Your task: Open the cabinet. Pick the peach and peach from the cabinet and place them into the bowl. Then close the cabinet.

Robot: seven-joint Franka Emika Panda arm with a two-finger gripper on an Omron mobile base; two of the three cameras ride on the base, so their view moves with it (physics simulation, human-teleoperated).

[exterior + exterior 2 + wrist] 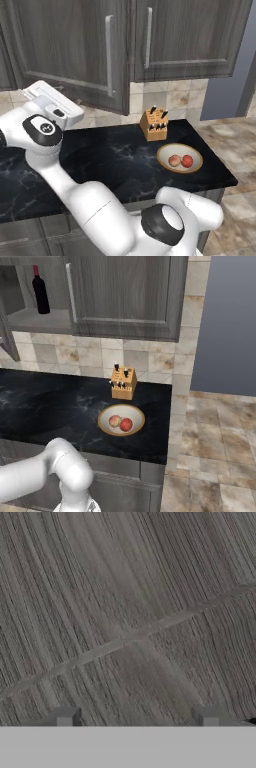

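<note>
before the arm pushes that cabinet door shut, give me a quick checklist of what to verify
1. Both peaches in the bowl: ok.
2. Left cabinet door ajar, needs closing: not ok.
3. Right door shut: ok.
4. Gripper empty, fingers spread, facing wood panel up close: ok.
5. Gripper touching the door: cannot tell.
6. Wine bottle on the shelf, upright, back from the door's path: ok.

A: What colour is the cabinet [75, 45]?
B: Dark grey-brown wood grain, with silver bar handles [109, 55].
A: And the counter [110, 160]?
B: Black marble with pale veins. The bowl [196, 155] has a tan rim and cream inside; one peach [187, 161] is red-orange, the other peach [174, 160] pinkish-tan.
</note>
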